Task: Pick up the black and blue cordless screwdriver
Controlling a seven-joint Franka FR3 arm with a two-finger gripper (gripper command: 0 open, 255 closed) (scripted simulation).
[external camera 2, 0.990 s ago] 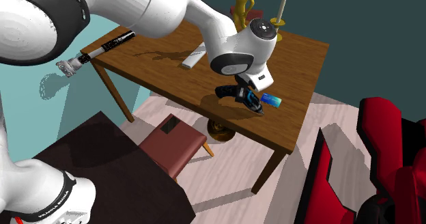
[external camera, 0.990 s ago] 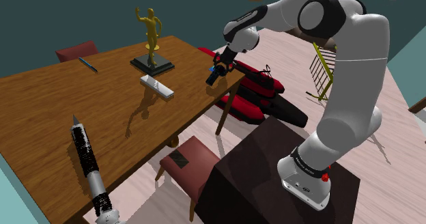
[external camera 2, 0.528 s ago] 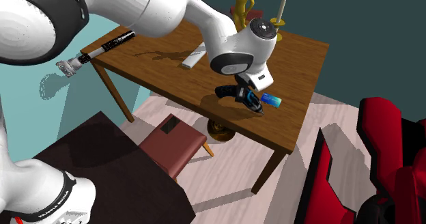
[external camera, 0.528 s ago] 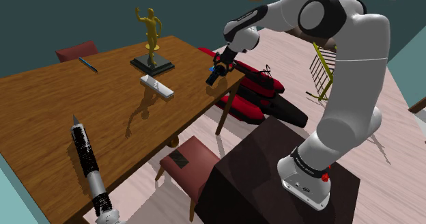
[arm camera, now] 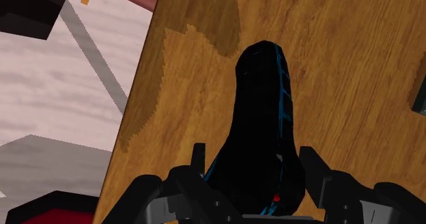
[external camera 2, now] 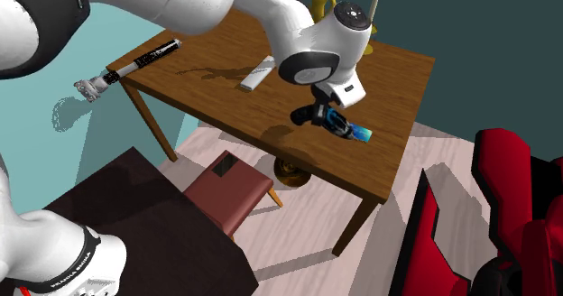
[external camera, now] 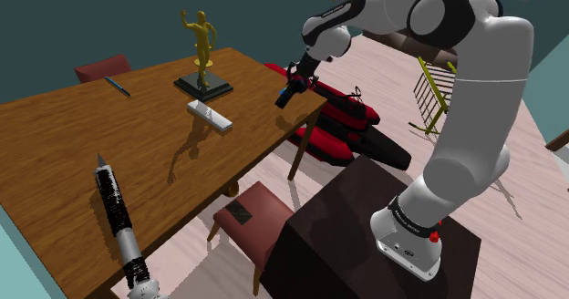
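Observation:
The black and blue cordless screwdriver [external camera: 288,93] [external camera 2: 336,123] [arm camera: 259,127] hangs above the wooden table [external camera: 109,138] [external camera 2: 226,105] near its corner. My black gripper [external camera: 295,80] [external camera 2: 323,110] [arm camera: 254,182] is shut on it. In the wrist view the two fingers clasp the screwdriver's thick black body from both sides, and its blue-striped end points away over the table top. In the second exterior view its shadow lies on the table below.
On the table stand a gold figurine [external camera: 201,51], a white remote [external camera: 209,115], a blue pen [external camera: 117,86] and a long black tool [external camera: 117,217]. A red-seated chair [external camera: 253,217] sits under the table edge. Red and black furniture [external camera: 342,124] lies beyond the corner.
The gripper has risen with the screwdriver clasped in it, lifting it off the table top. Other objects have not moved.

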